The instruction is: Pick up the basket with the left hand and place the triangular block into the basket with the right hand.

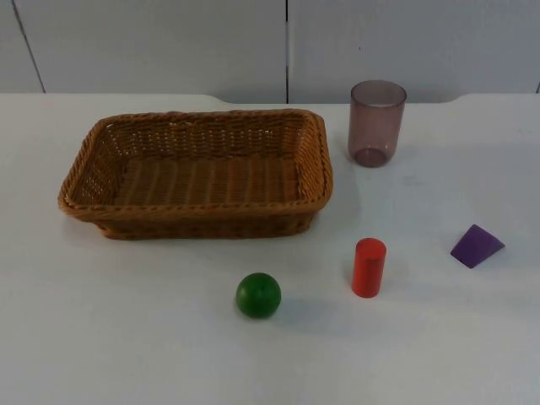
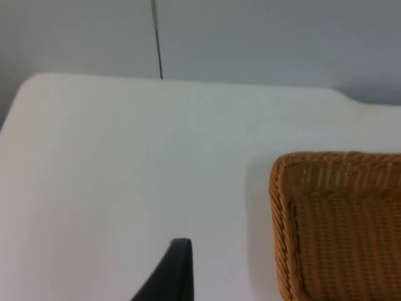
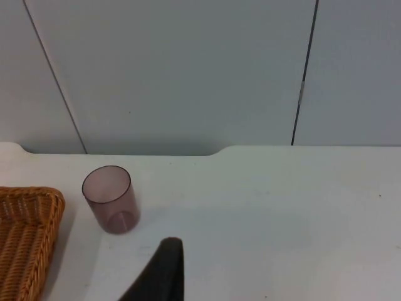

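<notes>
The wicker basket (image 1: 196, 175) sat empty on the white desk (image 1: 101, 337); the purple triangular block (image 1: 477, 245) lay well apart to its right, beyond a red cylinder (image 1: 369, 267); a green ball (image 1: 258, 295) lay nearby; a tinted cup (image 1: 376, 122) stood behind; each pincer's opening I cannot tell.
</notes>
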Robot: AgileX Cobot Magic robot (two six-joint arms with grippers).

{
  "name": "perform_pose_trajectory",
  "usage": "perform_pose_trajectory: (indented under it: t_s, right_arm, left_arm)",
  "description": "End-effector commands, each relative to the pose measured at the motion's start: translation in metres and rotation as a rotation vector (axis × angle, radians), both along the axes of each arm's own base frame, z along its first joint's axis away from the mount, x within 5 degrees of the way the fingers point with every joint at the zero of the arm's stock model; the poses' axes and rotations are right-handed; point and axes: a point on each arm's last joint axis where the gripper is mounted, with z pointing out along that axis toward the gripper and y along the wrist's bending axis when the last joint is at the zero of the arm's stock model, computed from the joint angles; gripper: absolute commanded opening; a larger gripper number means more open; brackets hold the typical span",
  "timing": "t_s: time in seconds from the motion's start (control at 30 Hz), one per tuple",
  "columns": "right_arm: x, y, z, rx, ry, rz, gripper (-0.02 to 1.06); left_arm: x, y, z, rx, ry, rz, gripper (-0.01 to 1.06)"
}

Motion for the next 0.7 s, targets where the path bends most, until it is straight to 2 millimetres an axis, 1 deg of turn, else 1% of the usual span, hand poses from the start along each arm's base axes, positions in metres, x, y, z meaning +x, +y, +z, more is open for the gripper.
perform_pose_trajectory:
  t_s: [0.0,0.07,0.1,0.17,0.23,0.27,0.37,0.43,0.5,0.57,0.6,0.67]
  right_arm:
    - [-0.001,0.000,0.002,-0.003,-0.007,0.001,1.05]
    - [-0.001,0.000,0.002,-0.003,-0.007,0.001,1.05]
    - [-0.001,0.000,0.002,-0.003,-0.007,0.001,1.05]
    - [-0.001,0.000,0.002,-0.003,-0.007,0.001,1.05]
    - [-0.001,0.000,0.002,-0.005,-0.007,0.000,1.05]
    - [-0.001,0.000,0.002,-0.005,-0.007,0.000,1.05]
    - [-0.001,0.000,0.002,-0.005,-0.007,0.000,1.05]
    - [-0.001,0.000,0.002,-0.009,-0.007,0.002,1.05]
    - [-0.001,0.000,0.002,-0.012,-0.008,0.004,1.05]
    - [-0.001,0.000,0.002,-0.012,-0.008,0.004,1.05]
    - [-0.001,0.000,0.002,-0.012,-0.008,0.004,1.05]
    - [-0.001,0.000,0.002,-0.012,-0.008,0.004,1.05]
  left_arm:
    - [0.013,-0.003,-0.009,-0.017,0.009,-0.015,1.05]
    - [0.026,-0.005,-0.022,-0.042,0.037,-0.025,1.05]
    - [0.026,-0.005,-0.022,-0.042,0.037,-0.025,1.05]
    - [0.040,-0.007,-0.041,-0.056,0.089,-0.048,1.05]
    - [0.050,-0.009,-0.056,-0.063,0.128,-0.064,1.05]
    - [0.050,-0.009,-0.056,-0.063,0.128,-0.064,1.05]
    - [0.069,-0.010,-0.081,-0.081,0.168,-0.067,1.05]
    - [0.072,-0.010,-0.084,-0.082,0.177,-0.067,1.05]
    - [0.087,-0.011,-0.098,-0.075,0.245,-0.090,1.05]
    - [0.101,-0.012,-0.105,-0.070,0.285,-0.109,1.05]
    - [0.101,-0.012,-0.105,-0.070,0.285,-0.109,1.05]
    - [0.114,-0.012,-0.114,-0.070,0.316,-0.117,1.05]
